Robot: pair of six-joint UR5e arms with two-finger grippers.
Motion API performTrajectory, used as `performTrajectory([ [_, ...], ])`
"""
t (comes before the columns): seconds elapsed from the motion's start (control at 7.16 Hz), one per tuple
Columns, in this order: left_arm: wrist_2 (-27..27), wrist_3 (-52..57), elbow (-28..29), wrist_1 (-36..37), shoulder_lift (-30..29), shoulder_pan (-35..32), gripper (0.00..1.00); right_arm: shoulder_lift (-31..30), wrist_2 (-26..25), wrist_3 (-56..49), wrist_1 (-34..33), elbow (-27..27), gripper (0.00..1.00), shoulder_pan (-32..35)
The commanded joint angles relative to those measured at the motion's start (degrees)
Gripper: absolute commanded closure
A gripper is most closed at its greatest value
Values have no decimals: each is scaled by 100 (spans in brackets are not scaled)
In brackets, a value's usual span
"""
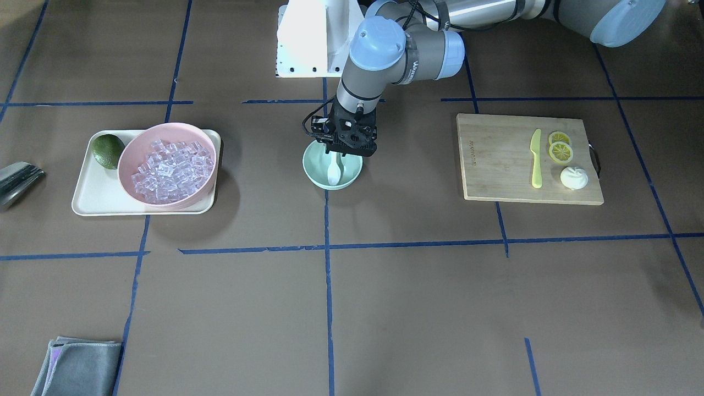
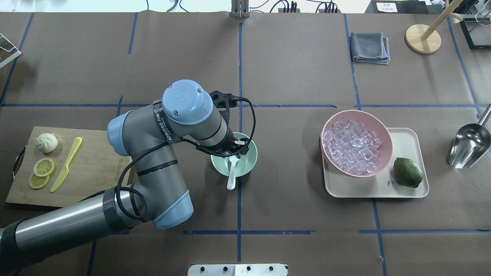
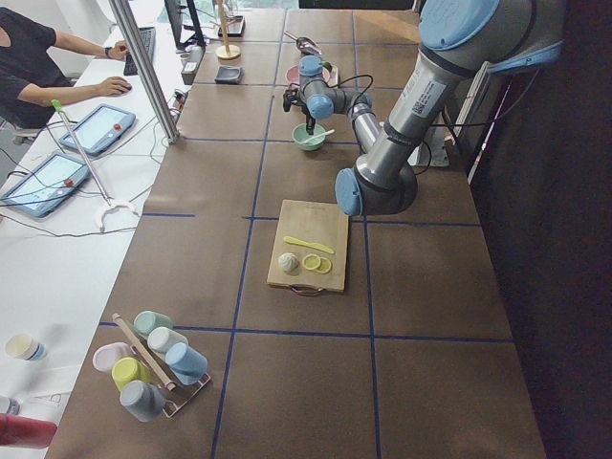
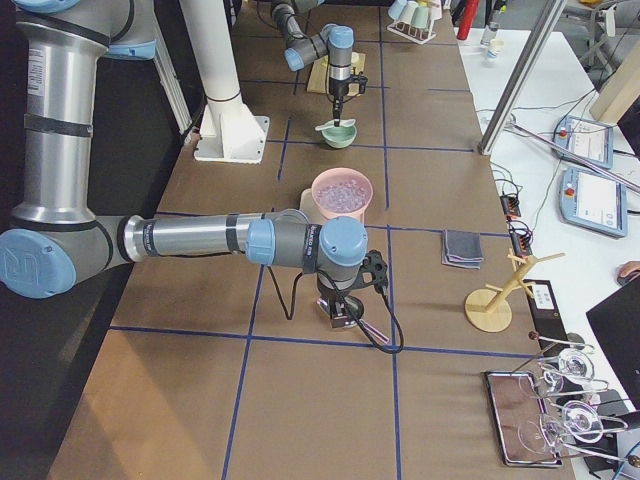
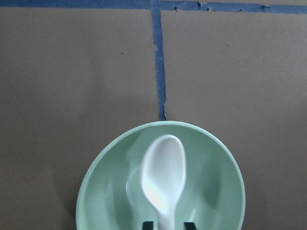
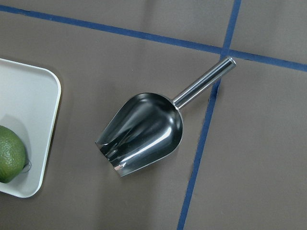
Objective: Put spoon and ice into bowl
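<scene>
The mint-green bowl (image 1: 352, 177) (image 2: 250, 159) stands at the table's centre. The white spoon (image 1: 334, 173) (image 5: 163, 177) lies in it, scoop on the bowl's floor, handle (image 2: 231, 180) leaning out over the rim toward the robot. My left gripper (image 1: 338, 157) (image 5: 169, 225) hovers low over the bowl, its fingertips (image 5: 148, 224) straddling the spoon's neck with small gaps, so it is open. The ice (image 2: 353, 147) (image 1: 171, 170) fills the pink bowl (image 2: 388, 151). My right gripper (image 4: 342, 316) shows only in the exterior right view; it is open.
The pink bowl and an avocado (image 2: 407, 172) sit on a cream tray (image 2: 408, 140). A metal scoop (image 6: 144, 134) (image 2: 470, 145) lies beside it, below my right wrist. A cutting board (image 2: 96, 153) holds a yellow-green knife (image 2: 66, 165), lemon slices and a bun. A grey cloth (image 2: 369, 46) lies far off.
</scene>
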Motion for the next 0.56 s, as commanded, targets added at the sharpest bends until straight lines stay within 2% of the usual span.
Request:
performTrajectory([
  [0.0, -14, -3, 22, 0, -23, 9, 27, 0, 0, 3, 0, 0, 0, 1],
  [0.28, -23, -38, -100, 17, -59, 0, 26, 9, 9, 20, 9, 35, 0, -42],
  [0.42, -32, -46, -240, 35, -33, -87, 26, 18, 0, 429, 52, 226, 0, -260],
])
